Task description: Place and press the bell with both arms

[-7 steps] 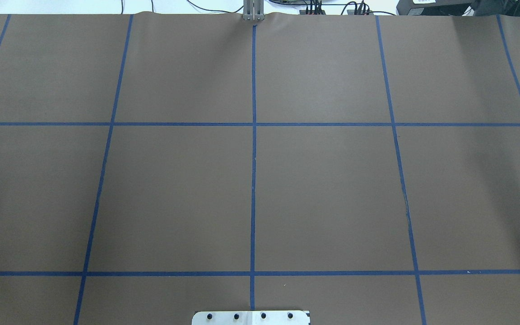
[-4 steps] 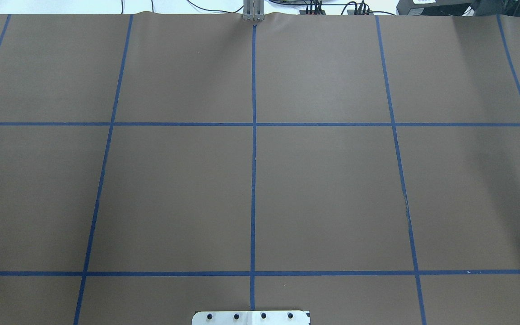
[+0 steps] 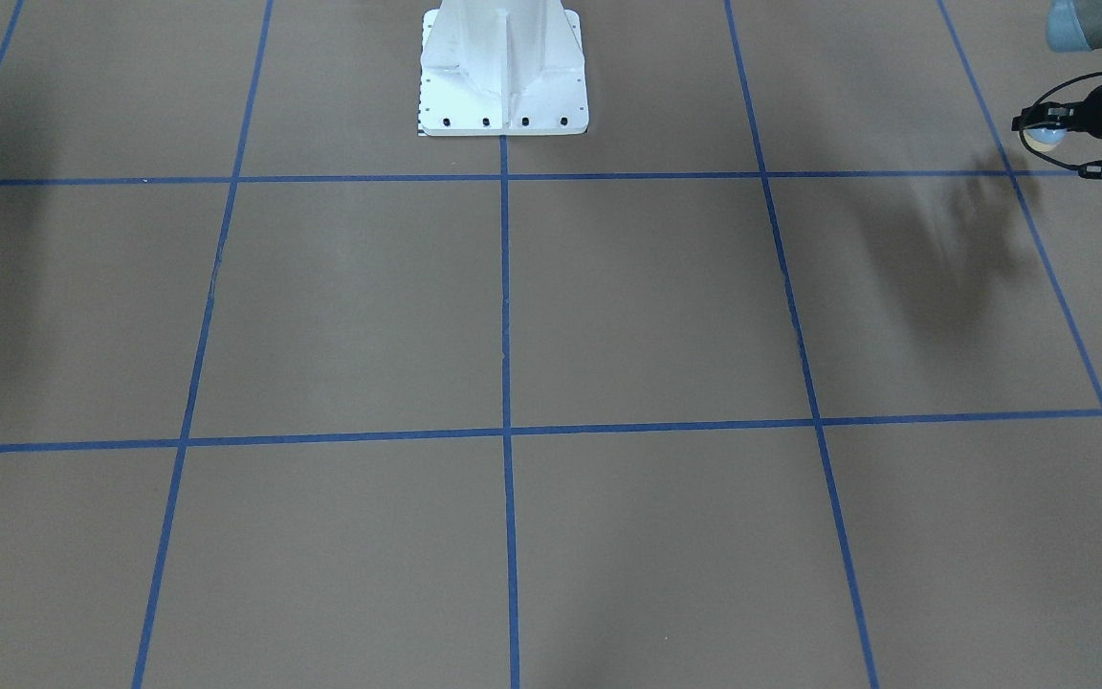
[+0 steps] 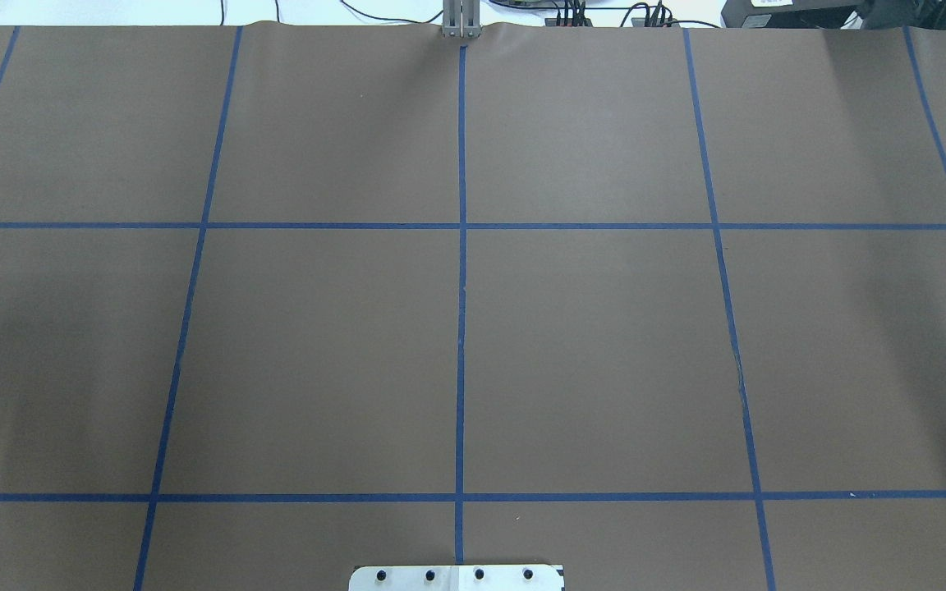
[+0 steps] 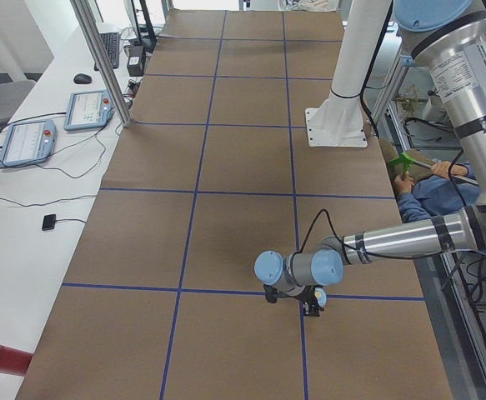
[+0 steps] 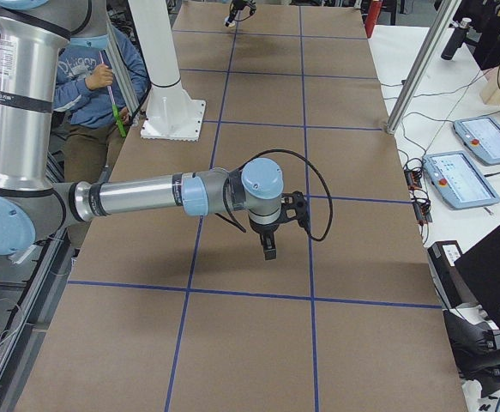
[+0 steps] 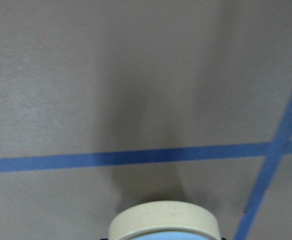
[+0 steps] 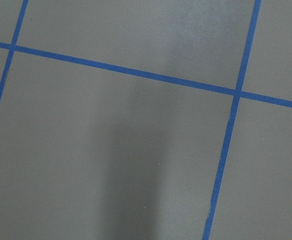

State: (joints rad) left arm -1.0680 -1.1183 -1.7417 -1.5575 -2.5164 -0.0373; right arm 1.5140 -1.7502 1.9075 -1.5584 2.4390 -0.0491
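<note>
The bell [image 3: 1048, 137], a light-blue dome on a cream base, is held in my left gripper [image 3: 1044, 129] at the table's left end, above the brown cover. In the left wrist view the bell's cream base [image 7: 164, 220] fills the bottom edge, with a blue tape line beyond it. The exterior left view shows the same gripper [image 5: 313, 304] low over a tape crossing. My right gripper [image 6: 268, 251] points down over the table's right end. It shows only in the exterior right view, and it is open. Neither arm appears in the overhead view.
The white pedestal [image 3: 503, 67] stands at the robot's side of the table. Blue tape lines [image 4: 461, 328] divide the brown cover into squares. A seated person [image 6: 87, 86] is behind the robot. Teach pendants [image 5: 88, 108] and a metal post [image 5: 101, 58] stand along the far bench.
In the overhead view a soft shadow has spread over the table's left part. Nothing else there has changed.
</note>
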